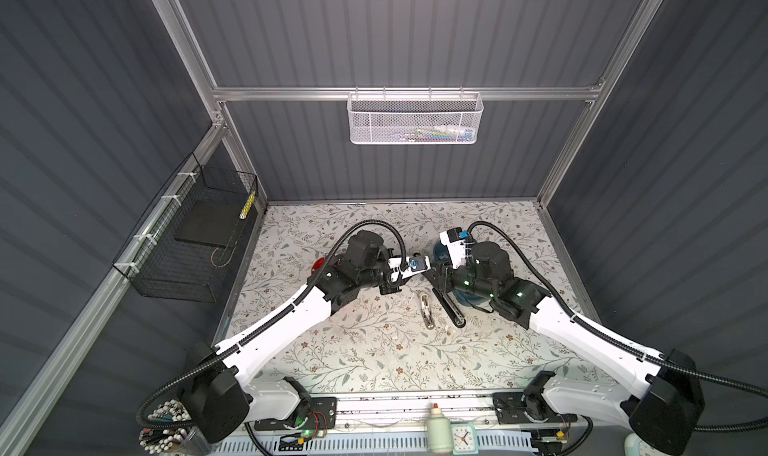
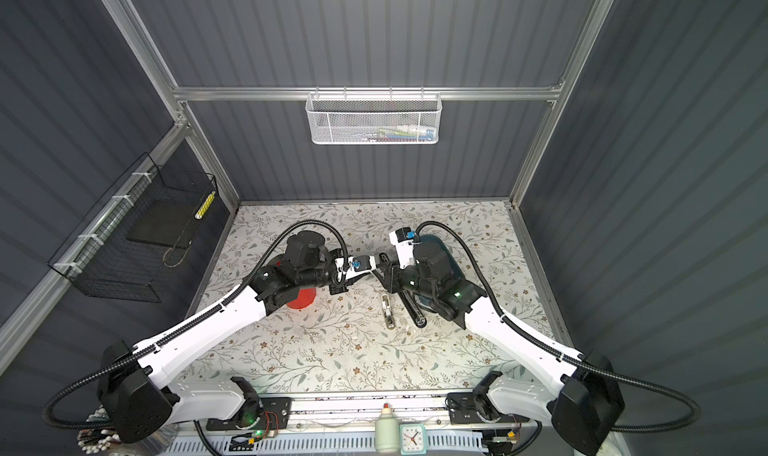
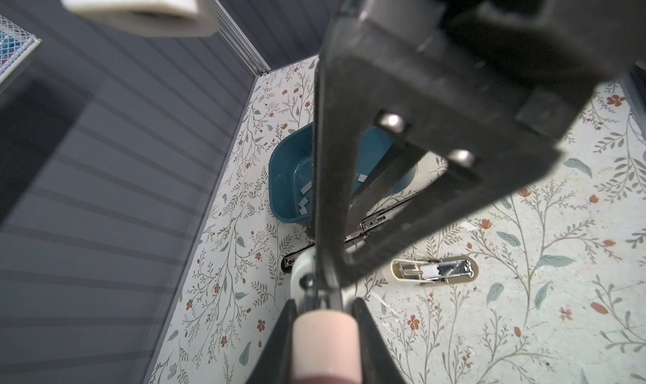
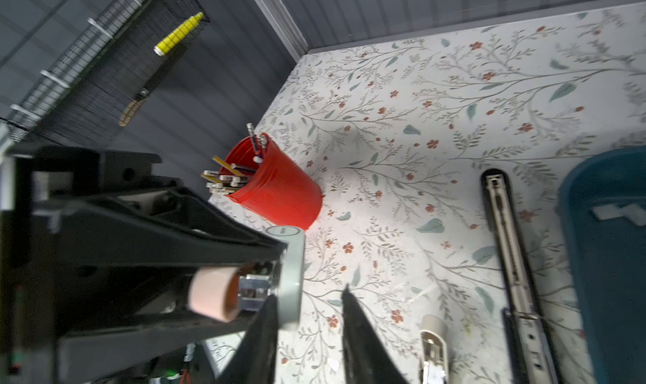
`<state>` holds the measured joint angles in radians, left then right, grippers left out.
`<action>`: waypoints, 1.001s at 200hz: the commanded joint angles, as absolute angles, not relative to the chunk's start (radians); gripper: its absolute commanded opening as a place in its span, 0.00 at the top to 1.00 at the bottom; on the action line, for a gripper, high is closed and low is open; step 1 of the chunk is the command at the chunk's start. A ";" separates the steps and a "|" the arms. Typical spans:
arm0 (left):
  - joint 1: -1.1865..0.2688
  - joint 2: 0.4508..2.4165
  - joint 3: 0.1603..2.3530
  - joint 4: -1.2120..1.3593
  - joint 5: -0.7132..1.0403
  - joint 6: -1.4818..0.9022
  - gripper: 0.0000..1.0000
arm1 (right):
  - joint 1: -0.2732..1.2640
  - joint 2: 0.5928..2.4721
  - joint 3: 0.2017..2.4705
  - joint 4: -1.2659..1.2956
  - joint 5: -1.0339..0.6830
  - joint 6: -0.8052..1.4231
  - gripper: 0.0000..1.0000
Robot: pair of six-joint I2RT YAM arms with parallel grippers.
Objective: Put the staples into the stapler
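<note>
Left wrist view puts us just behind the left tool (image 3: 323, 296), whose black fingers are pinched almost together on a small pale grey rounded piece (image 3: 301, 268) with bright metal fittings. A pinkish roll (image 3: 325, 343) sits between those fingers, further back. The right tool (image 4: 311, 295) faces it at close range. In the right wrist view we see its two black fingers a narrow way apart, with bare table between them and nothing gripped. The grey piece lies just beside one finger, and we cannot tell whether they touch.

Below both tools is the white table (image 3: 524, 295) with its printed leaves and flowers. A short beige oval stapler part (image 3: 433, 268) lies flat there, its metal inside facing up. Near it the long black stapler (image 4: 507, 260) lies opened out flat, its metal channel uncovered. Just beside the stapler stands a dark blue plastic tray (image 3: 283, 176), and in it we see the small flat grey metallic staples (image 3: 304, 200) scattered loose on the bottom. Well apart, toward the grey wall, a red ribbed plastic cup (image 4: 279, 190) holds pencils.
</note>
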<state>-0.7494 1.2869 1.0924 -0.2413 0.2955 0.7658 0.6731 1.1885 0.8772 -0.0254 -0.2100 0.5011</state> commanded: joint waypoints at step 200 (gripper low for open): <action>-0.709 1.257 1.095 -0.243 0.752 0.845 1.00 | 0.697 0.849 0.456 0.508 -0.243 -0.064 0.27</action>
